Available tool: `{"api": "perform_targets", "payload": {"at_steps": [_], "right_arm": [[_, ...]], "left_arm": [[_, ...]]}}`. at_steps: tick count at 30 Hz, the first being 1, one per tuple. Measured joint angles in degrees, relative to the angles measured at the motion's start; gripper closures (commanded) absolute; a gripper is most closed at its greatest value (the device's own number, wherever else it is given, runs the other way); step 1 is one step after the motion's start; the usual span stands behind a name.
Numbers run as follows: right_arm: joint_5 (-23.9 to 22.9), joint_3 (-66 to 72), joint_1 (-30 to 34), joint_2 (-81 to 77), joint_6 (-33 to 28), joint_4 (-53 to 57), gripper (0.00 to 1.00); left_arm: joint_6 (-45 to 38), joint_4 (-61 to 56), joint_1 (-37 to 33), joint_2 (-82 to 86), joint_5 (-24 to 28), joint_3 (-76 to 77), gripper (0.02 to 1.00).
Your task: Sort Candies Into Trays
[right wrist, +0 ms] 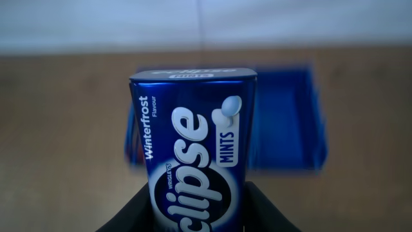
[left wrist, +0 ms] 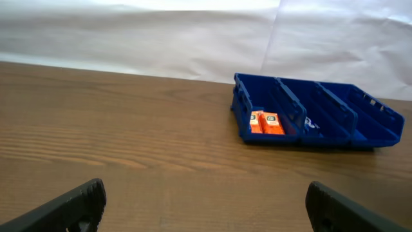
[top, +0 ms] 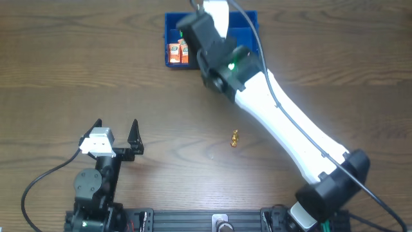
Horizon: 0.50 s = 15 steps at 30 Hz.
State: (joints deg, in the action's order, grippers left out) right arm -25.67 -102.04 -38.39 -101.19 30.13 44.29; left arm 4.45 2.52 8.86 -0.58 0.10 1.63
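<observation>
placing step: right tool point(right wrist: 196, 209) clamped on blue rectangular mint tin point(right wrist: 193, 142) at blue plastic three-bin tray point(left wrist: 335, 136). next: lower, release. left tool point(top: 116, 134) wide open, empty.

I see a blue mint tin point(right wrist: 196, 154) held upright, with the blue three-compartment tray point(left wrist: 360, 132) behind it. Three orange candy packets point(left wrist: 266, 123) sit in the tray's left end compartment. A small gold-wrapped candy point(top: 235, 138) lies on the table, well apart from the tray.
</observation>
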Motion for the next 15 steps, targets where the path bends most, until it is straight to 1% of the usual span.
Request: {"api": "perform_targets", "payload": {"at_steps": [3,4,6,10,15], "right_arm": [[-2.12,-4.46,2.58,-5.29,-5.22,-3.30,0.967],[-1.79,-6.23,3.65,-8.02,-6.45,-3.37,0.967],[0.20,-9.33,5.60,-12.92,-7.93,-2.91,0.967],[7.10,-15.32,9.88,-23.30,-9.14,-0.79,0.967],[10.47,-15.74,12.07,-27.52,-9.14,-0.26,0.967]], "left_arm": [[0.00,-0.02,0.00,0.00,0.02,0.00,0.020],[0.02,-0.02,0.00,-0.02,0.00,0.00,0.018],[0.00,0.00,0.00,0.00,0.02,0.00,0.020],[0.00,-0.02,0.00,0.00,0.02,0.00,0.020],[0.00,-0.02,0.00,0.00,0.02,0.00,0.020]]}}
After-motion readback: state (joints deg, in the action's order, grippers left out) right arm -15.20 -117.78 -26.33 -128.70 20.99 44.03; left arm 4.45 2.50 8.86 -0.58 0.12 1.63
